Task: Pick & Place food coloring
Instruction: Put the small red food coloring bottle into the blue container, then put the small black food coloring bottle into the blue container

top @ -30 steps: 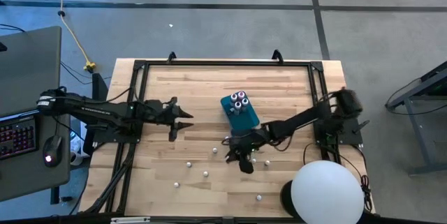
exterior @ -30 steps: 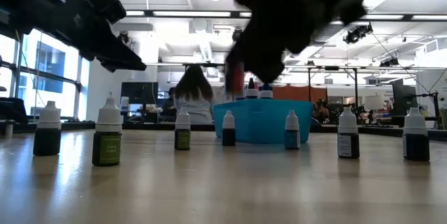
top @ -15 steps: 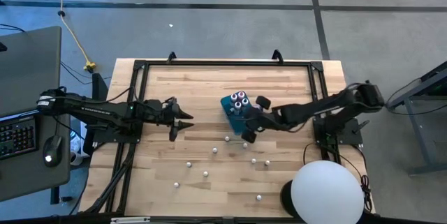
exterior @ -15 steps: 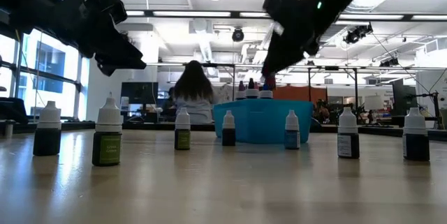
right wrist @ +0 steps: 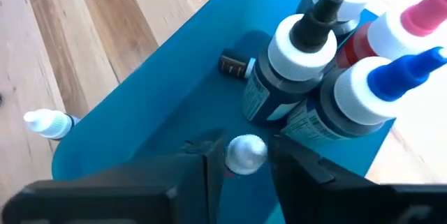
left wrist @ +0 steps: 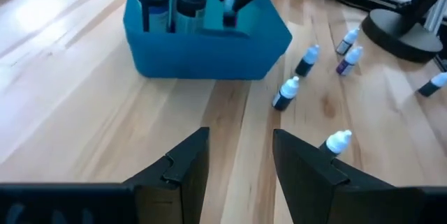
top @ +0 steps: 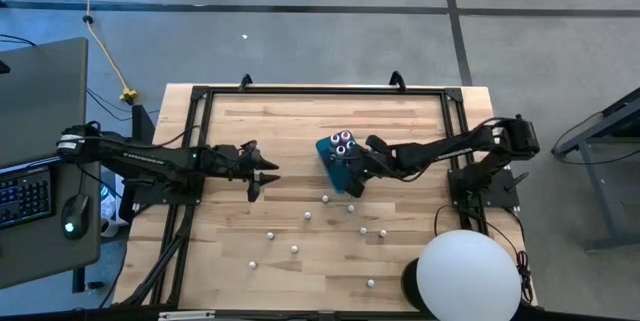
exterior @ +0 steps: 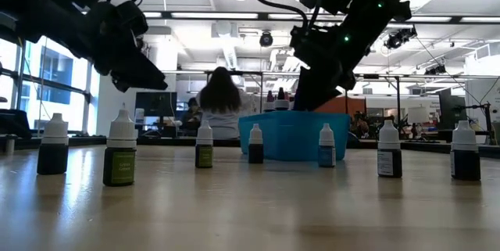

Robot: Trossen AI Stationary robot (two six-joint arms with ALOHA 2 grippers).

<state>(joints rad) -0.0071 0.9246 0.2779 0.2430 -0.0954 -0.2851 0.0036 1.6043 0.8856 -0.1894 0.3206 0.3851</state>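
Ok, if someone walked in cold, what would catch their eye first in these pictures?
Probably the teal box mid-table, with the right gripper poised over it and a small white-capped bottle between its fingers, beside the bigger bottles with black, pink and blue tops. Next, the tiny bottles scattered over the wood, and the left gripper waiting open nearby.

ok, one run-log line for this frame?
right gripper: over teal box, small white-capped bottle between its fingers | left gripper: open, waiting left of box | loose bottles on table

No legible text; food coloring bottles (exterior: 121, 157) carry labels, print seemingly too small.
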